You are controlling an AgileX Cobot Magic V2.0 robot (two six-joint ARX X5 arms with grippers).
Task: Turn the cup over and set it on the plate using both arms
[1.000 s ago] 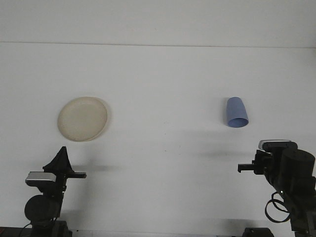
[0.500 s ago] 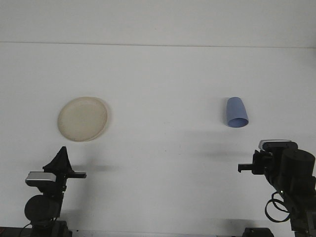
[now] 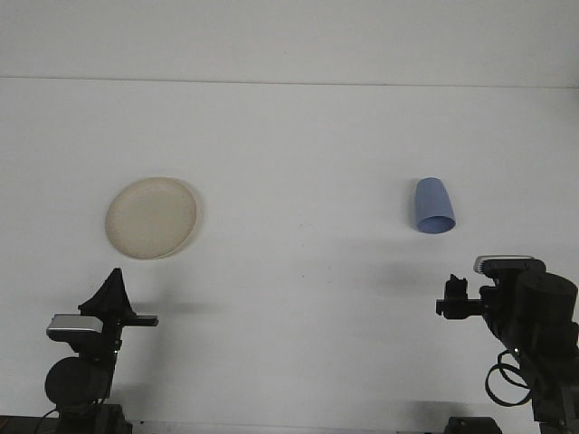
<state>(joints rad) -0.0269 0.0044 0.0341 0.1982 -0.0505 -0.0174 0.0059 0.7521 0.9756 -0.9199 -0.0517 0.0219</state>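
In the front view you have the blue cup [image 3: 433, 206] lying on its side on the white table [image 3: 308, 145], its open mouth toward the near edge. The cream plate [image 3: 151, 217] sits well apart from the cup, far to its left. Your right gripper [image 3: 451, 304] hangs near the cup, on its near side, holding nothing. Your left gripper [image 3: 113, 294] hangs far left of the cup, just in front of the plate. Your left gripper's fingers are shut, and your right gripper's fingers are opening.
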